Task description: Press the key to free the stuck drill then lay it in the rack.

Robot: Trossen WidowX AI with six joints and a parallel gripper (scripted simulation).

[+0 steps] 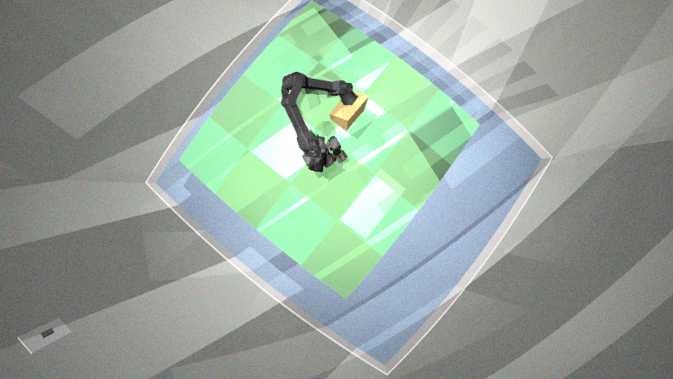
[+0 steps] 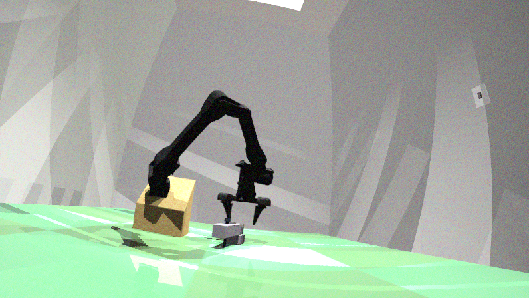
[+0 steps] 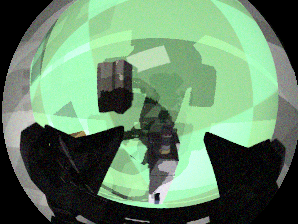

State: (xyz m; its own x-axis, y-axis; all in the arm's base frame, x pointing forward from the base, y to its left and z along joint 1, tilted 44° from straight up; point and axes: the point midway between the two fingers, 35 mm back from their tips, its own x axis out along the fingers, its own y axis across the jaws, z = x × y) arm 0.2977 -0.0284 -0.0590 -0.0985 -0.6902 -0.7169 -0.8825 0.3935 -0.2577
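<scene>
A pale grey block [image 2: 224,231] [image 3: 162,172] stands on the green surface. A small dark bluish key [image 2: 227,220] [image 3: 157,197] sits low on its top. My gripper [image 2: 241,221] [image 3: 166,134] is open and empty, pointing down just above the block. In the exterior view one fingertip appears over the key, the other out past the block's right side. The dark parts along the block in the wrist view are too unclear to tell the drill apart. A small grooved grey-brown block, seemingly the rack [image 1: 340,156] [image 3: 115,82], lies beside it. The arm hides the key's block in the top view.
A yellow wooden block [image 1: 347,112] [image 2: 166,221] stands under the arm's base. The green checkered top [image 1: 325,239] has a blue border [image 1: 489,188] around it. Shadows and bright patches cross the surface.
</scene>
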